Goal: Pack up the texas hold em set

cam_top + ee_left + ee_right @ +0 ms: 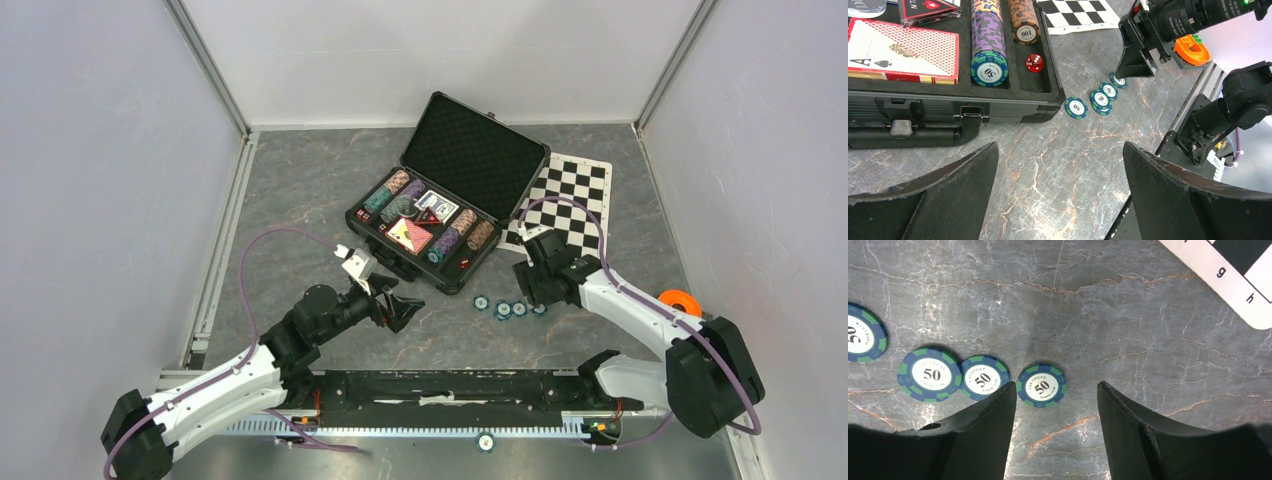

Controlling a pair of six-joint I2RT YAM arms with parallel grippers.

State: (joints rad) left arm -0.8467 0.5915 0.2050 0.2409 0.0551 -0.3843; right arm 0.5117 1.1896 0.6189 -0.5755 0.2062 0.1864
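The black case [470,150] lies open at the table's middle, with chip rows, a red card deck [898,55], a blue deck [437,206] and a red die [1034,63] in its foam. Several blue-green "50" chips [510,308] lie loose on the table in front of its right corner. My right gripper [1057,400] is open and low over the rightmost chip [1041,385], which lies just beyond the fingertips, nearer the left one. The other chips [929,374] lie to its left. My left gripper [1060,170] is open and empty over bare table before the case's front wall [948,107].
The black-and-white chequered mat [570,195] lies right of the case; its corner shows in the right wrist view [1228,270]. An orange piece [679,301] sits by the right arm. One more chip [485,440] lies in front of the base rail.
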